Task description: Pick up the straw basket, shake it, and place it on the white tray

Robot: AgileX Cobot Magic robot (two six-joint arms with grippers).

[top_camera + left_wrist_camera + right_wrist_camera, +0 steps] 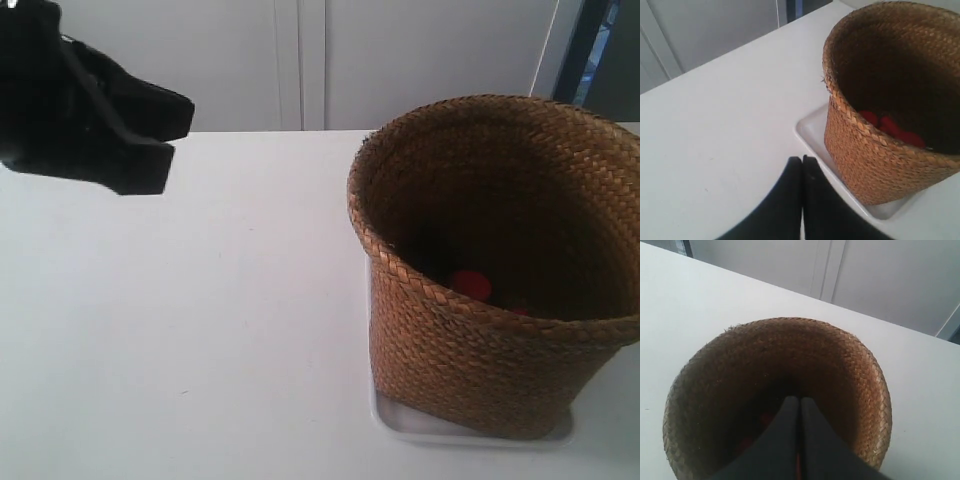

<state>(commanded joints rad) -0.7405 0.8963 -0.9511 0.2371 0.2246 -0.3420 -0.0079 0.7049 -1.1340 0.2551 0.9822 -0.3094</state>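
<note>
The straw basket stands upright on the white tray, covering most of it. Only the tray's edge and a corner show past the basket's base. Inside the dark basket lie a few red objects. My left gripper is shut and empty, held low over the table well short of the tray, apart from the basket. My right gripper is shut with nothing in it, held back from the basket and pointing toward it at a slant.
The white table spreads to the left of the tray. A black arm hangs at the exterior view's upper left, well away from the basket. Pale cabinet doors stand behind the table's far edge.
</note>
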